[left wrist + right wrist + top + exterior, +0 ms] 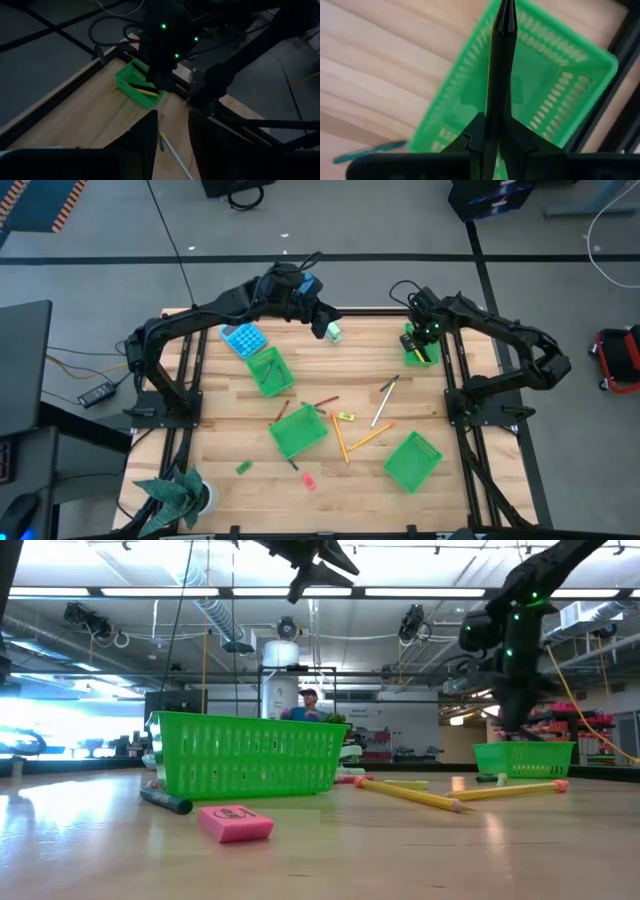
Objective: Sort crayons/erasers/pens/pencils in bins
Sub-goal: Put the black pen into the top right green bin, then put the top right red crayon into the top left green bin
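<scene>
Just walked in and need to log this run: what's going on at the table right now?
The robot is sorting stationery into green bins. The right gripper is shut on a dark pen, holding it above the bin at the table's far right edge, which already holds a few items. The left gripper hangs over the far edge near the blue calculator, carrying nothing visible. Pencils, crayons and erasers lie loose among the other three bins.

green bin, yellow pen inside — R arm above
</scene>
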